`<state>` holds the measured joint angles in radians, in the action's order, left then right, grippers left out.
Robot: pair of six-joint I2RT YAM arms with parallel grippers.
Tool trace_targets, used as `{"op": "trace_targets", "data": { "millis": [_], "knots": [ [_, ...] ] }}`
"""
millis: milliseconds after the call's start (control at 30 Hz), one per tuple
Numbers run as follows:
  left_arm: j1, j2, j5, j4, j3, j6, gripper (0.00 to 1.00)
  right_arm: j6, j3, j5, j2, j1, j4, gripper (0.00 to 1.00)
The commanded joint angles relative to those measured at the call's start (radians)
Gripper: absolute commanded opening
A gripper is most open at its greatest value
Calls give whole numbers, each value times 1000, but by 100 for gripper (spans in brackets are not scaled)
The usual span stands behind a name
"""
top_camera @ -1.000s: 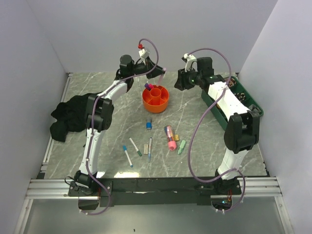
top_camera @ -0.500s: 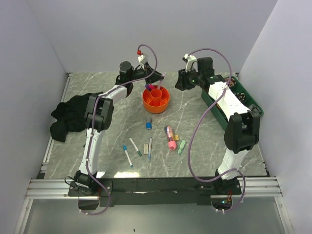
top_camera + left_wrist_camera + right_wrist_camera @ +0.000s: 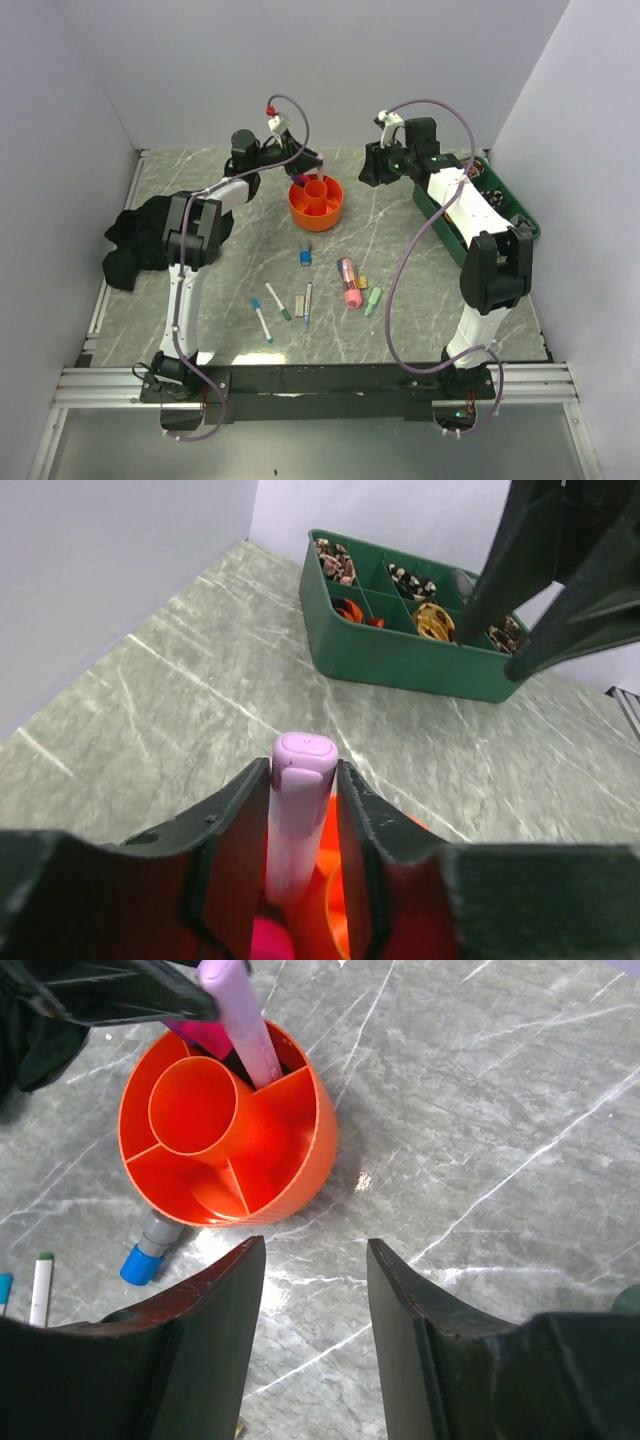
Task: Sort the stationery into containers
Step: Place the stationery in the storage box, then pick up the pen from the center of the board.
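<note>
- The top view shows a grey marbled worktop (image 3: 400, 320) with two robot arms reaching away from its near edge
- A round orange holder (image 3: 325, 218) with a central cup and ring compartments stands toward the far side, near the middle
- A lilac marker (image 3: 303, 755) is clamped between the fingers of the left pincer (image 3: 304, 780), tilted, with its lower end already dipped into a ring compartment at the holder's 12 o'clock side
- At least one pink item (image 3: 195, 1035) is seen in that same compartment; the central cup and the near compartments look empty
- The right pincer (image 3: 312, 1260) hangs above the worktop at the holder's 2 o'clock, its fingers spread apart with nothing between them
- About eight pieces lie loose at the holder's 6 o'clock, most of them well apart from it: a blue-capped piece (image 3: 305, 256) close beside it, a pink and purple marker (image 3: 348, 282), a small yellow piece (image 3: 362, 283), a pale green piece (image 3: 373, 300), and several thin pens (image 3: 278, 300) side by side
- A dark green tray (image 3: 450, 222) sits at 3 o'clock and a black cloth (image 3: 135, 245) at 8 o'clock
- The task is judged to be at an early stage: few pieces are stowed, one is about to be released, and most are not yet sorted
</note>
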<state>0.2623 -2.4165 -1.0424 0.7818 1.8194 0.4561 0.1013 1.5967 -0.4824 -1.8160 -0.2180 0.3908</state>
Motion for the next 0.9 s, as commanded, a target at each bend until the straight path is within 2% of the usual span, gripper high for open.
{"op": "trace_targets", "data": {
  "millis": [0,67,300,400,533,567,667,700,733,800,833,867],
  "knots": [
    [-21,118,-36,74,-48,-34,41,1,11,10,37,-9,-7,54],
    [-23,132,-34,82,-54,-45,46,-2,14,8,40,-9,-4,56],
    [-24,174,-36,71,-20,-54,51,21,16,7,64,-15,16,59],
    [-49,267,-44,37,-64,-56,53,73,13,-41,92,-14,52,61],
    [-115,506,-59,-73,-205,-88,58,201,-7,-125,119,-30,132,63],
    [-132,554,-62,-122,-244,-103,62,212,-14,-117,129,-40,149,63],
    [-201,745,-32,-508,-366,-297,71,209,-46,-73,168,-108,152,65],
    [-227,793,-18,-606,-424,-357,73,192,-58,-32,187,-130,152,65],
    [-238,888,5,-777,-462,-444,74,148,-67,-3,198,-185,151,66],
    [-255,982,76,-937,-575,-575,76,126,-95,63,225,-248,164,66],
    [-256,1070,105,-1057,-610,-611,85,155,-106,94,236,-336,178,66],
    [-256,1112,148,-1113,-646,-626,99,170,-119,137,242,-381,195,66]
  ]
}}
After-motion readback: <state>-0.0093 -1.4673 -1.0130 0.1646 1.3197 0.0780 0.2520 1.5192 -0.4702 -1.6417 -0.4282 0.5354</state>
